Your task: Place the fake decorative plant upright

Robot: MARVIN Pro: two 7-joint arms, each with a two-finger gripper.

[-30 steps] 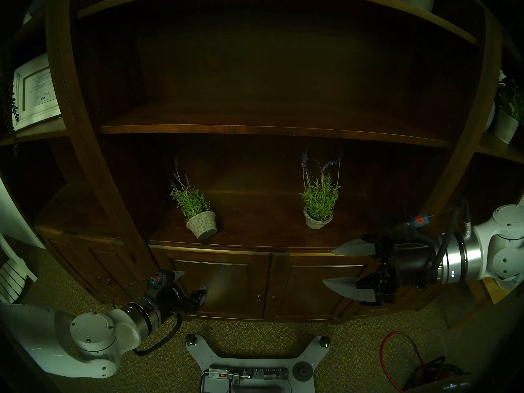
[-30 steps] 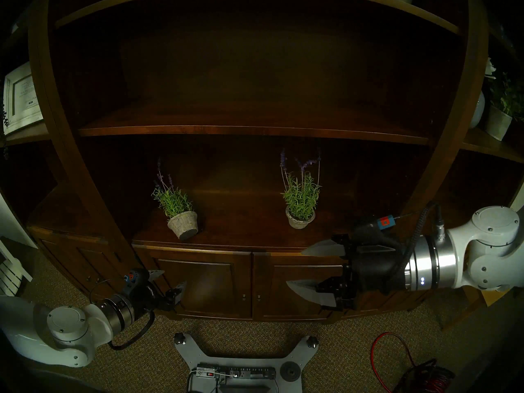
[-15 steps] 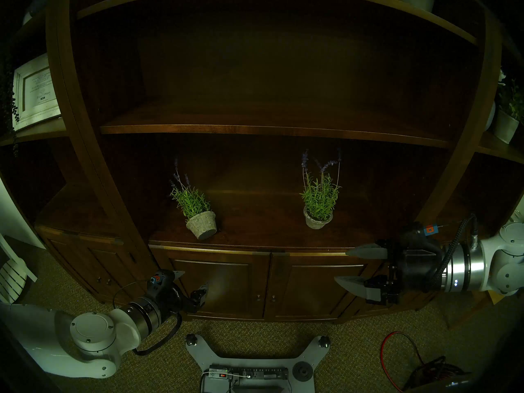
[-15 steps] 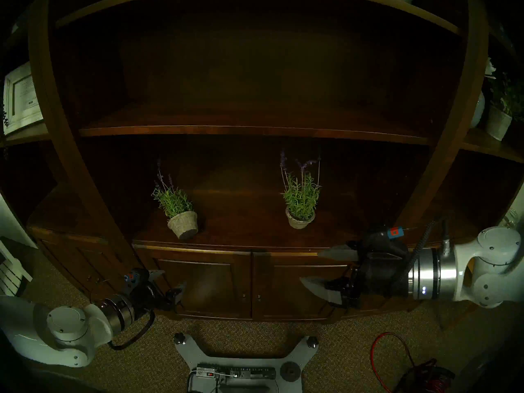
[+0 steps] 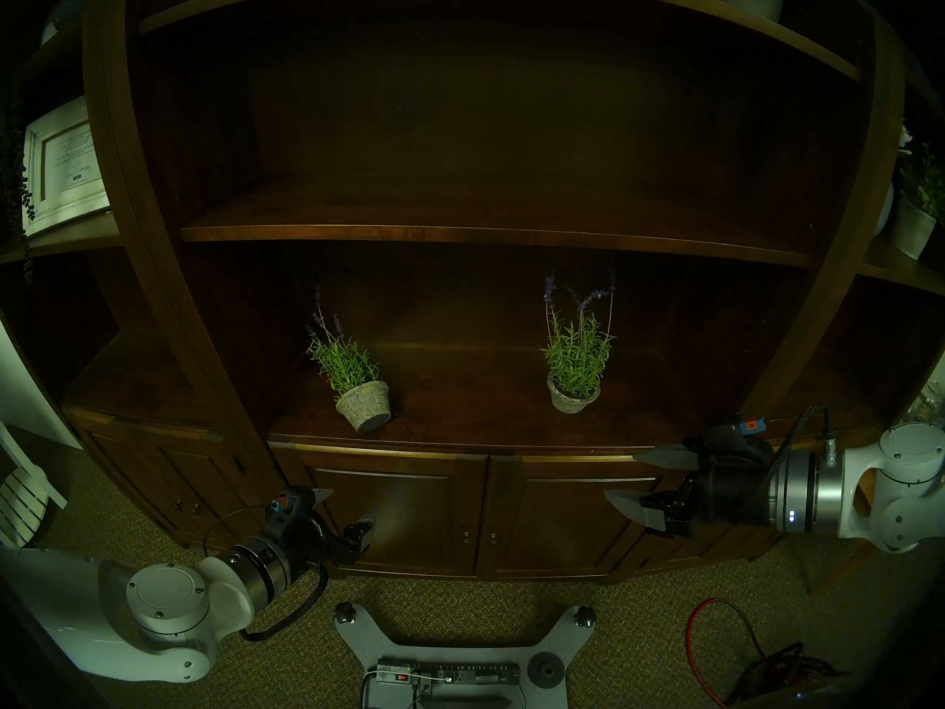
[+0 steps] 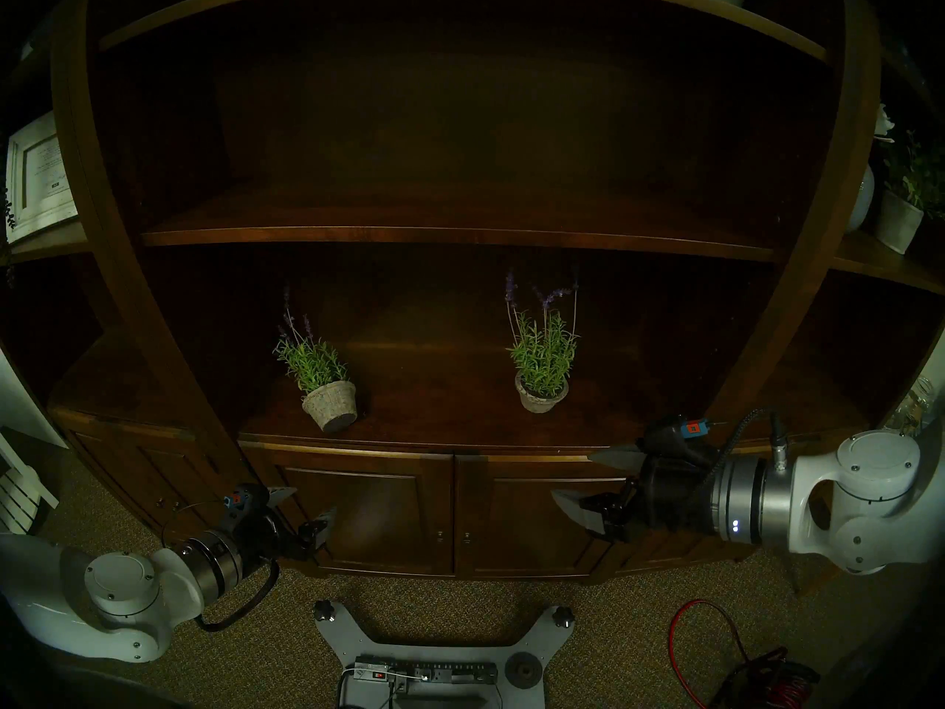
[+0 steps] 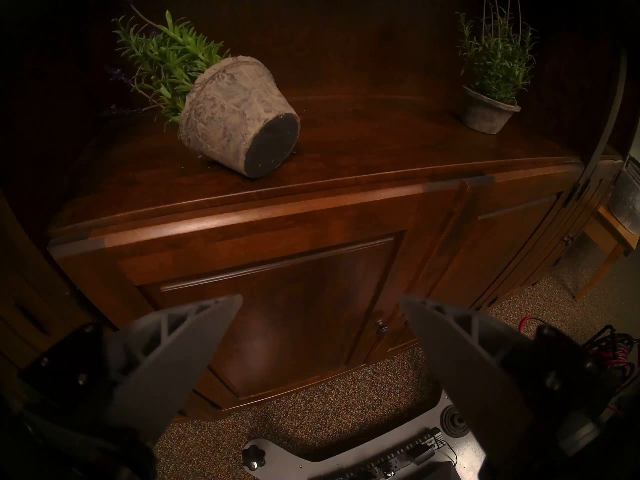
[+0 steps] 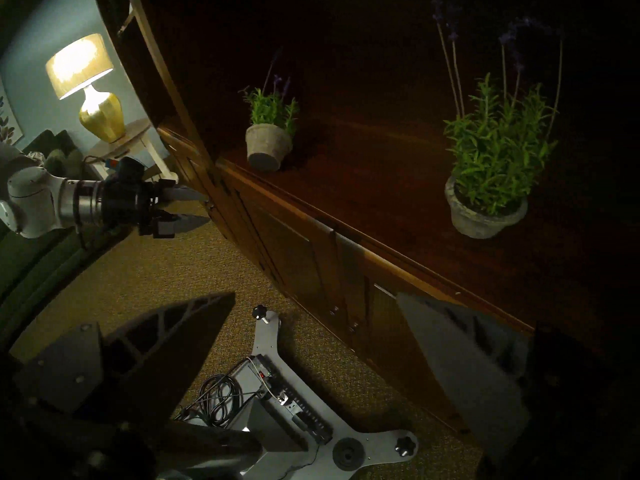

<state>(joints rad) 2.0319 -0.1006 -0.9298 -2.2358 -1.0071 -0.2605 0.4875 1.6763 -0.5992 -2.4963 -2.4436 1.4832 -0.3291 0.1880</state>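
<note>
1. Tipped fake lavender plant in a grey stone-look pot [image 5: 362, 405] lies on its side on the dark wooden cabinet ledge [image 5: 460, 426], left of frame centre in the head view. Pot base faces the ledge's front edge; green foliage and purple spikes point up-left, toward the back.
2. In the left wrist view the same pot [image 7: 239, 115] sits upper left of centre, dark round base toward the camera, near the front edge.
3. Second fake lavender plant in a matching grey pot [image 5: 572, 393] stands upright on the same ledge, right of centre, well apart from the tipped one.
4. Left hand [image 5: 347, 506]: lower left of the head view, in front of the cabinet doors [image 5: 399, 513], below ledge level. Fingers spread wide, nothing between them. Not touching the tipped pot.
5. Right hand [image 5: 621, 475]: right side of the frame, at about the ledge's front edge, pointing toward frame left. Fingers wide apart, empty. Well apart from both pots.
6. Lighting dim; fine detail on the foliage is lost.
</note>
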